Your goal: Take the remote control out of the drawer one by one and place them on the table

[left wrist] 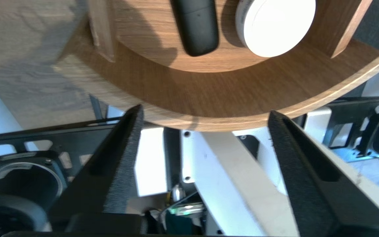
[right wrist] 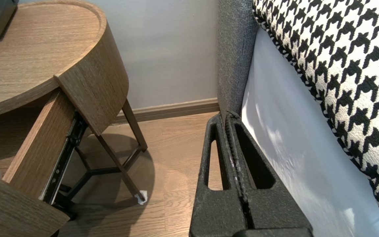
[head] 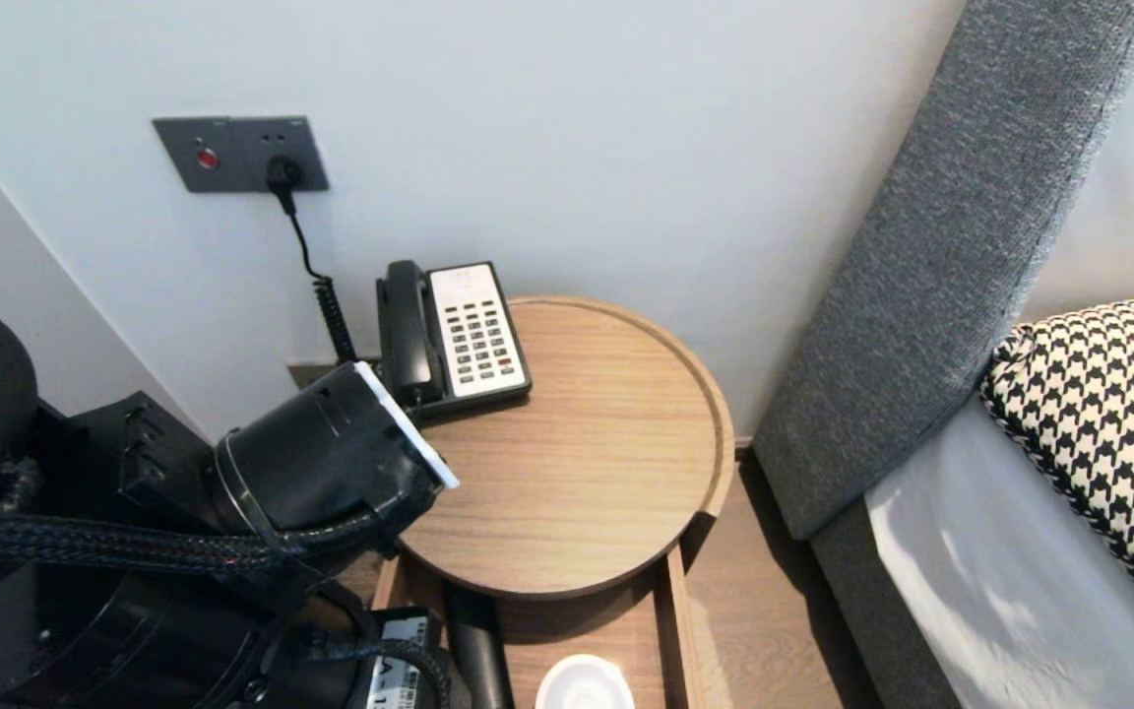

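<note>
The left gripper [left wrist: 205, 112] stands with its fingers spread wide and nothing between them, just outside the curved front of the pulled-out drawer [left wrist: 209, 98]. Inside the drawer lie a black remote control [left wrist: 196, 26] and, just beside it, a white round disc [left wrist: 275, 23]. Above the drawer, a telephone [head: 454, 335] sits on the round bedside table [head: 606, 473]. The right gripper [right wrist: 226, 116] hangs well apart from the drawer, by the bed [right wrist: 275, 131], fingers pressed together and holding nothing.
</note>
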### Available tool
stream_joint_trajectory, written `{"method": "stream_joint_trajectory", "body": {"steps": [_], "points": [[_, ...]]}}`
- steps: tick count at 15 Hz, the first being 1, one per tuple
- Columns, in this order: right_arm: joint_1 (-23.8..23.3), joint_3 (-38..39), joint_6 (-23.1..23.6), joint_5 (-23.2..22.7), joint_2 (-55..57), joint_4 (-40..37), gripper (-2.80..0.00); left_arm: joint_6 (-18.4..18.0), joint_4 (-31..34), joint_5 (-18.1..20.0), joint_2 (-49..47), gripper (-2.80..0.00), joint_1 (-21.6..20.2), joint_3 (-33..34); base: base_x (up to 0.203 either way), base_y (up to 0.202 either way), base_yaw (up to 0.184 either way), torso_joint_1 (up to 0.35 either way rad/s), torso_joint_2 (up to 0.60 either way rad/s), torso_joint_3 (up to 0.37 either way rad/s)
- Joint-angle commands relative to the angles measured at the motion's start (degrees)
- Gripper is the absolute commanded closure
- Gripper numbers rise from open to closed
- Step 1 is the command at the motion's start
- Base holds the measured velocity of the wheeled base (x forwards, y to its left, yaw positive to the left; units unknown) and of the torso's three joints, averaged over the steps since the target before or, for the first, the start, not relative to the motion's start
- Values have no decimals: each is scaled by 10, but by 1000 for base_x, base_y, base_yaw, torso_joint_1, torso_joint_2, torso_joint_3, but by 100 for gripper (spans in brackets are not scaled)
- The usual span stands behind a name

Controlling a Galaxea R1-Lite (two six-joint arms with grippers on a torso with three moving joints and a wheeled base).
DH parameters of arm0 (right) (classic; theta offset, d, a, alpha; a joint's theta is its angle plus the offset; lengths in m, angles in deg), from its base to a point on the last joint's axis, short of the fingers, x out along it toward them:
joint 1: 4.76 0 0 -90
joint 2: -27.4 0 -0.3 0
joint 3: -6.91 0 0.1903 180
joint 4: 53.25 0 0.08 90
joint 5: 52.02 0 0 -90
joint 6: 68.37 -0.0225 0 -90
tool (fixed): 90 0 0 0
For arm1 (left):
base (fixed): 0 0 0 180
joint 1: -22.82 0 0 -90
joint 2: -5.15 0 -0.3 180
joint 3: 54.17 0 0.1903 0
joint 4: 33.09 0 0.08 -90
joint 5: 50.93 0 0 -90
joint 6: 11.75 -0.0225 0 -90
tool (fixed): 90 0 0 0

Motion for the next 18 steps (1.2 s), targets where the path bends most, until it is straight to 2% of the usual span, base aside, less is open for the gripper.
{"method": "stream_joint_trajectory", "body": {"steps": [1,7,10,16,18], "points": [[0,15,0,0,1,0,0,15,2,-3,-31,-280,4,-6,0,0,0,0,0,0],[0,15,0,0,1,0,0,29,0,-32,-50,-280,14,-19,0,0,0,0,0,0],[0,15,0,0,1,0,0,30,5,-32,-56,-280,40,-18,0,0,0,0,0,0],[0,15,0,0,1,0,0,30,0,-32,-56,-280,43,-4,0,0,0,0,0,0],[0,15,0,0,1,0,0,30,-1,-33,-67,-280,63,-9,0,0,0,0,0,0]]}}
